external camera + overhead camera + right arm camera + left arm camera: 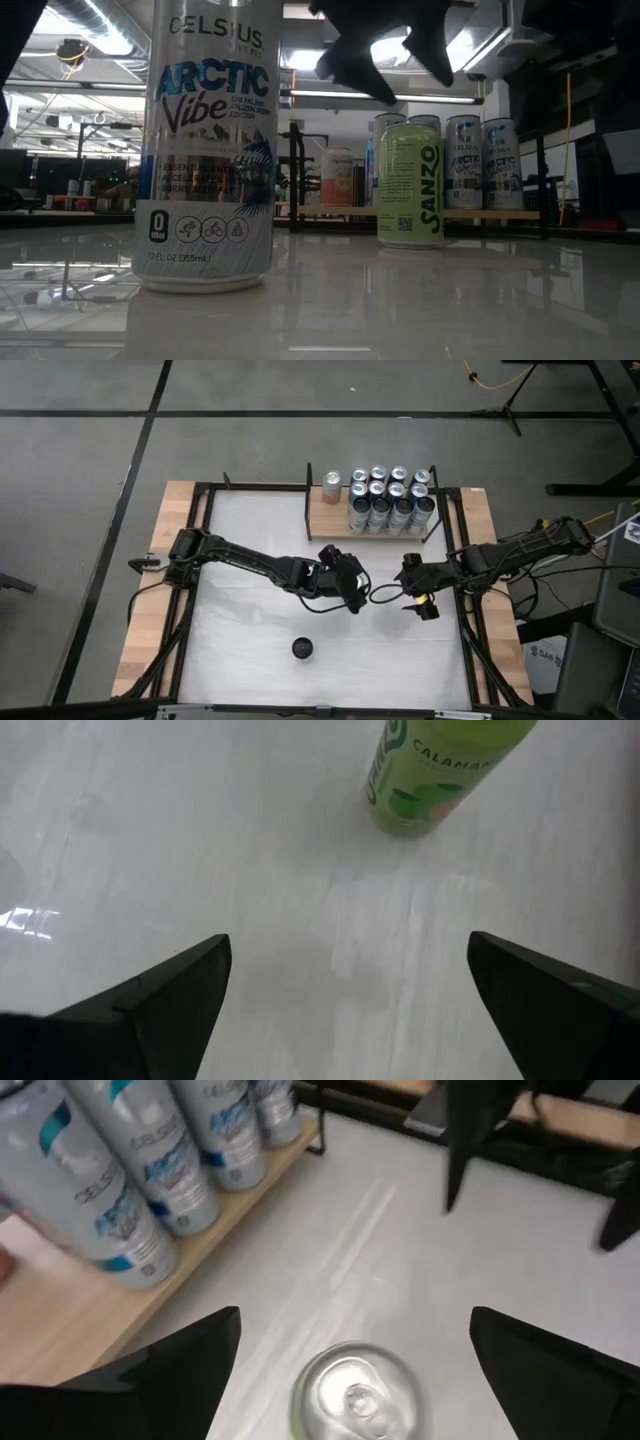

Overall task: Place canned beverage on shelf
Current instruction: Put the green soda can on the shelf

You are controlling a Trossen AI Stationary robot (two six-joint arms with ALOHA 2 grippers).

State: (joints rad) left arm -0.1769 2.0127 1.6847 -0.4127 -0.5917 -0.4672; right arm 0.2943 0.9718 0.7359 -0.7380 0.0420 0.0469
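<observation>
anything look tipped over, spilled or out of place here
Nothing is tipped or spilled. Two cans stand upright on the white table, off the shelf: a green Sanzo can under the open left hand, and a Celsius can alone nearer the front edge. The shelved cans stand upright in rows.

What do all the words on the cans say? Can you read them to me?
"CELSIUS", "ARCTIC Vibe", "0 SUGAR", "12 FL OZ (355mL)": on the big blue-white can nearest the low camera.
"SANZO": running up the green can; the right wrist view shows "CALAMAN..." on it, cut off.
"ARCTIC": just readable on the blue-white cans on the shelf.
The small lines mid-label on the big can and the pink can are too blurred to read.
</observation>
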